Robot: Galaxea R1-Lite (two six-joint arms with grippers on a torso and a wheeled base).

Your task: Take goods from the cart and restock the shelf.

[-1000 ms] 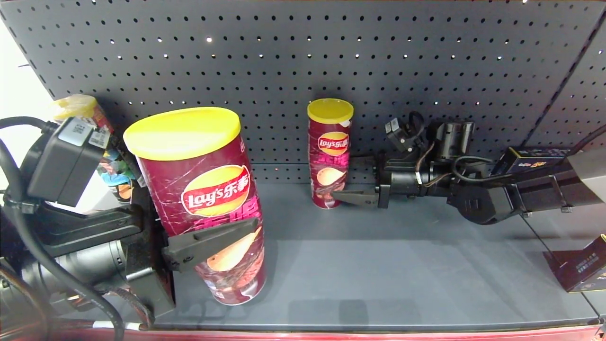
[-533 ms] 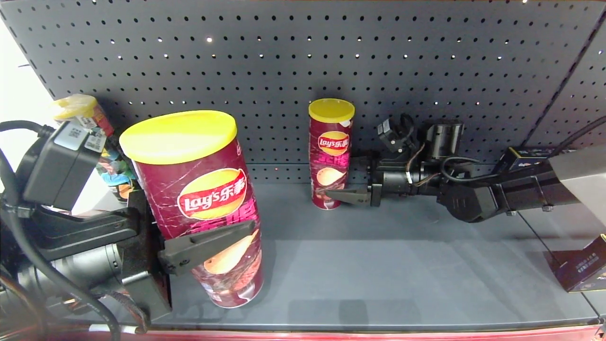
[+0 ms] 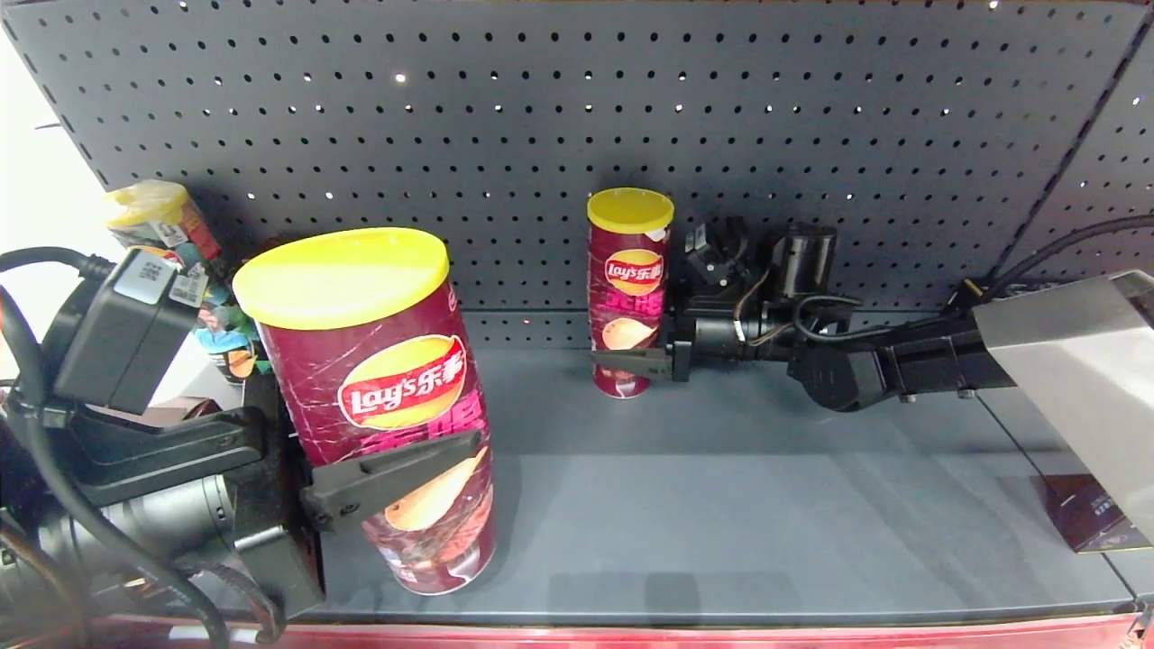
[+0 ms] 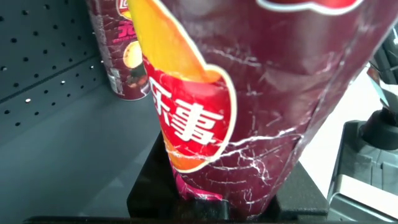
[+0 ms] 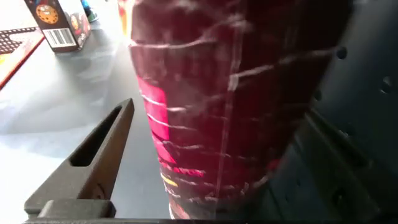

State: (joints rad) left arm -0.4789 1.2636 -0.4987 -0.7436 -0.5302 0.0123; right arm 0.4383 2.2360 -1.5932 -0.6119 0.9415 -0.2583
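Two maroon chips cans with yellow lids are in the head view. The near can (image 3: 379, 397) (image 4: 249, 93) is upright at the shelf's front left, with my left gripper (image 3: 406, 451) shut on its lower half; I cannot tell whether its base touches the shelf (image 3: 721, 505). The far can (image 3: 628, 288) (image 5: 230, 93) stands upright by the pegboard. My right gripper (image 3: 613, 347) (image 5: 224, 118) is open around its lower part. One finger (image 5: 93, 162) stands clear of the can's side.
A grey pegboard (image 3: 631, 108) backs the shelf. Colourful snack packs (image 3: 162, 216) stand at the back left, behind my left arm. A dark box (image 3: 1091, 523) lies at the right end, partly behind my right arm. The shelf's middle and front right are bare.
My right gripper has slid left along the shelf, from beside the far can to around it. The near can in my left gripper has sunk slightly.
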